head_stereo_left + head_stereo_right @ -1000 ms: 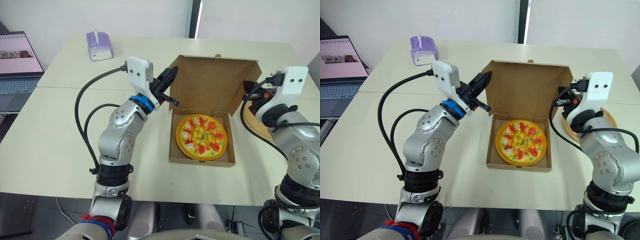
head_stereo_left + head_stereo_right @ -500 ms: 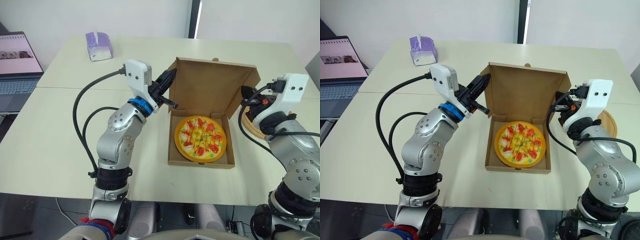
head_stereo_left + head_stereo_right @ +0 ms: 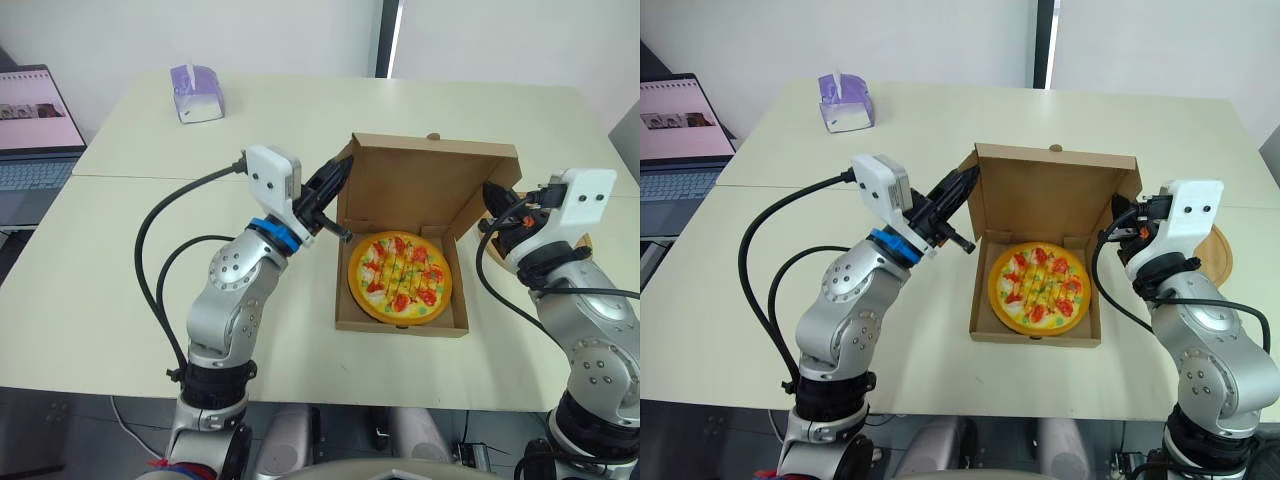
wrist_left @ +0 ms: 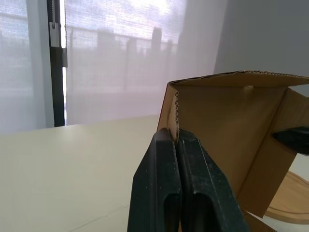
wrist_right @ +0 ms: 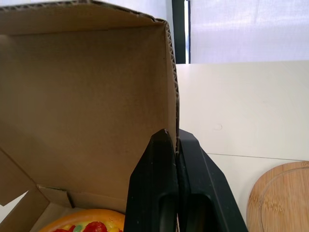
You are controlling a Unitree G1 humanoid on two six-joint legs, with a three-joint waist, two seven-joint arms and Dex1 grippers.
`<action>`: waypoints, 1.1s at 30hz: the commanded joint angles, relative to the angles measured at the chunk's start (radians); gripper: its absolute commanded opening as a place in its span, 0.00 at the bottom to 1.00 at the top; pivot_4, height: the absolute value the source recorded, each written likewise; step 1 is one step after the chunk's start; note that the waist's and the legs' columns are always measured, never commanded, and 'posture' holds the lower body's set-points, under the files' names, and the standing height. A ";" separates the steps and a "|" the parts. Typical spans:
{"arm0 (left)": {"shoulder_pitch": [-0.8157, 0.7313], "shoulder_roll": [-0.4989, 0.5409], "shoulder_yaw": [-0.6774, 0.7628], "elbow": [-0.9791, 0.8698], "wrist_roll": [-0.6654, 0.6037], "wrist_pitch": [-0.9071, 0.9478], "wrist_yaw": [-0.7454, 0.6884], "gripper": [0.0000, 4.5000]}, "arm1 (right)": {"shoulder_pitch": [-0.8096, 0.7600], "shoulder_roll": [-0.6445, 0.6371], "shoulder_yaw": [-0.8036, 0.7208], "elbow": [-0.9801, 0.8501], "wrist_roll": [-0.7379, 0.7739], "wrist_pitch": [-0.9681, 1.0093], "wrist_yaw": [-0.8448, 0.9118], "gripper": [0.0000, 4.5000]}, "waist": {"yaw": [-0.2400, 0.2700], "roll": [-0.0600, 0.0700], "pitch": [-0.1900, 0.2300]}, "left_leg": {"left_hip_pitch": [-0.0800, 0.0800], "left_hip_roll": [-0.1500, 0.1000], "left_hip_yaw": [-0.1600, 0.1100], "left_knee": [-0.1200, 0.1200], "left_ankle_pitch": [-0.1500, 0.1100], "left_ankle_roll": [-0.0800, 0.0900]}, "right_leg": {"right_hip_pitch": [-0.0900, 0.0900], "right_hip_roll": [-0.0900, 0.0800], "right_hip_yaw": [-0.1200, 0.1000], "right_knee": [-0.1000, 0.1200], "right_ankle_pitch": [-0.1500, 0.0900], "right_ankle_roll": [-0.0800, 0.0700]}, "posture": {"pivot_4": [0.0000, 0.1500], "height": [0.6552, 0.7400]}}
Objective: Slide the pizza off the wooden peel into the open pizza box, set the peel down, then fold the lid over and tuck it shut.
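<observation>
- Pizza (image 3: 400, 277): one, round, yellow-rimmed with red toppings, flat in the tray of the pizza box (image 3: 345, 312).
- Pizza box: one, square, brown corrugated cardboard; its lid (image 3: 420, 190) leans forward over the tray.
- Grippers: two; left gripper (image 4: 176, 135) and right gripper (image 5: 172, 135) each pinch a side edge of the lid, black fingers closed.
- Wooden peel (image 3: 1217, 255): one, round, grained, flat on the table (image 3: 120, 270), right of the box.

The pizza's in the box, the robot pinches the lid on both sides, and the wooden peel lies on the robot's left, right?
No. The right eye view shows the wooden peel on the robot's right. The pizza is in the box, and the left end effector and right end effector pinch the lid at its sides.
</observation>
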 commanded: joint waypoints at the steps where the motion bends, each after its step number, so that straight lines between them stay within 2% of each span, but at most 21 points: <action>1: 0.025 -0.035 -0.118 -0.059 0.032 -0.029 0.011 0.00 | -0.004 -0.008 0.045 -0.019 0.033 -0.012 0.043 0.01 | 0.000 0.000 0.000 | 0.000 0.000 0.000 0.000 0.000 0.000 | 0.000 0.000 0.000 0.000 0.000 0.000 | 1.00 0.82; 8: 0.008 -0.168 -0.197 0.030 0.148 -0.128 0.120 0.00 | -0.053 -0.038 0.021 0.027 0.067 0.012 0.061 0.01 | 0.003 0.000 0.000 | 0.001 0.000 -0.001 0.000 0.000 0.001 | 0.005 0.001 -0.001 -0.005 0.001 0.002 | 1.00 0.82; 16: 0.013 -0.236 -0.232 0.088 0.216 -0.182 0.167 0.00 | -0.103 -0.079 -0.004 0.060 0.103 0.062 0.079 0.01 | 0.003 0.000 0.000 | 0.001 0.000 -0.002 0.000 -0.002 0.005 | 0.006 0.001 -0.001 -0.007 0.001 0.002 | 1.00 0.82; 22: 0.068 -0.229 -0.266 0.121 0.207 -0.238 0.146 0.00 | -0.106 -0.085 -0.001 0.058 0.117 0.083 0.079 0.01 | 0.005 0.000 0.000 | 0.001 0.000 -0.002 0.000 -0.002 0.006 | 0.006 0.001 -0.001 -0.008 0.002 0.002 | 1.00 0.82; 33: 0.169 -0.140 -0.253 0.079 0.191 -0.282 0.087 0.00 | -0.020 -0.032 0.000 -0.027 0.141 0.107 0.037 0.01 | 0.018 0.002 -0.007 | 0.003 0.000 -0.003 0.000 -0.003 0.008 | 0.009 0.001 -0.002 -0.010 0.002 0.003 | 1.00 0.82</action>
